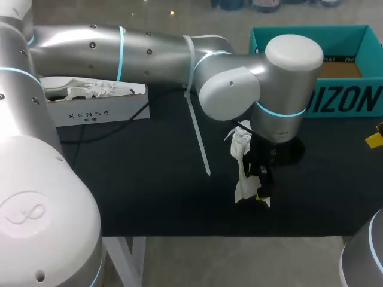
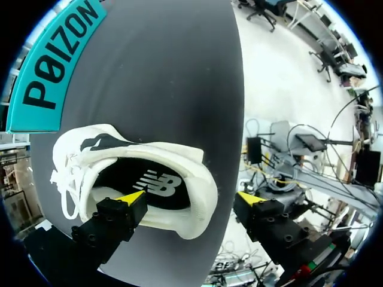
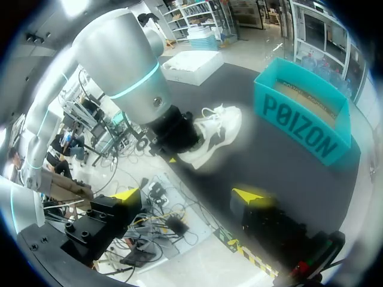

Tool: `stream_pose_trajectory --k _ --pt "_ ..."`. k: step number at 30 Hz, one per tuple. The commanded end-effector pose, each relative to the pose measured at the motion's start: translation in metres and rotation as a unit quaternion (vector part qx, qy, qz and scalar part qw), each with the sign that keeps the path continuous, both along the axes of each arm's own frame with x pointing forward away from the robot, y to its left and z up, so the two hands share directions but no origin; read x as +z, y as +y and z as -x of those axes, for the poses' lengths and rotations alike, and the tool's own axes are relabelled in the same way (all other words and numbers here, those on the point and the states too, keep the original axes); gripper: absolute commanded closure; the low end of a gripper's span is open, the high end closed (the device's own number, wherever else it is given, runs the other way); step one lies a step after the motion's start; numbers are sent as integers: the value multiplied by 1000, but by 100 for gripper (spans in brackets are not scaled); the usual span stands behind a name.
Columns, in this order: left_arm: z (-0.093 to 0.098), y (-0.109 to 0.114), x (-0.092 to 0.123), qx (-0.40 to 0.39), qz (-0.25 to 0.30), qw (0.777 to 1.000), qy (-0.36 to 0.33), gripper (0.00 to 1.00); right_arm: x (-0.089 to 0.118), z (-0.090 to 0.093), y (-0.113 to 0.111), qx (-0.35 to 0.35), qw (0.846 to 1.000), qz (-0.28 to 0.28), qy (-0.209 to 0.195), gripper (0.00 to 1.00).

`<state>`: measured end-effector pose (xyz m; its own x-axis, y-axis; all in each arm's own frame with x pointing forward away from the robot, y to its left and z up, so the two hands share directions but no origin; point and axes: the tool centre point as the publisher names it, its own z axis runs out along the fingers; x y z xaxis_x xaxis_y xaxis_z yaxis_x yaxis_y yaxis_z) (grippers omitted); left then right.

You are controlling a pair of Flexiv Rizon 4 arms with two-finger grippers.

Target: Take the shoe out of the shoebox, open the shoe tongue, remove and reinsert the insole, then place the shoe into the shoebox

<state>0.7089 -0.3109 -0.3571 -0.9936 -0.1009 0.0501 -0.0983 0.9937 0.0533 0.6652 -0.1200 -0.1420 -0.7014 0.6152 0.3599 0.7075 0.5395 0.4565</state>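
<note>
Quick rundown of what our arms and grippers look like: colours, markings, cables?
Left arm: silver-grey links, white rounded joint caps, glowing cyan rings at joints, a white strap dangling off it. Right arm: only a grey edge with a cyan ring shows. Left gripper and right gripper: black blocky fingers with screw holes, triangular yellow tips.

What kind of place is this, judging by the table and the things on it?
Probably a robot test bench, not a shop: a silver robot arm stretches over a black table, with a white shoe and a teal shoebox.
</note>
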Motion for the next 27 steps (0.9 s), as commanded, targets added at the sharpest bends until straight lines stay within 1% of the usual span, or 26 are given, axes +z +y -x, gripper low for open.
stream_pose_trajectory --k 1,12,20,23,27 --pt "2 -4 1 -3 -5 1000 -5 100 -1 -1 0 0 1000 1 1 0" --pt "8 0 0 -8 -3 1000 9 100 -1 -1 0 0 1000 1 1 0" --pt "13 6 2 -10 12 1000 18 100 -1 -1 0 0 1000 1 1 0" --pt "11 14 7 -10 17 1000 17 100 -1 -1 0 0 1000 1 1 0" --pt "-1 39 23 -9 24 1000 9 100 -1 -1 0 0 1000 1 1 0"
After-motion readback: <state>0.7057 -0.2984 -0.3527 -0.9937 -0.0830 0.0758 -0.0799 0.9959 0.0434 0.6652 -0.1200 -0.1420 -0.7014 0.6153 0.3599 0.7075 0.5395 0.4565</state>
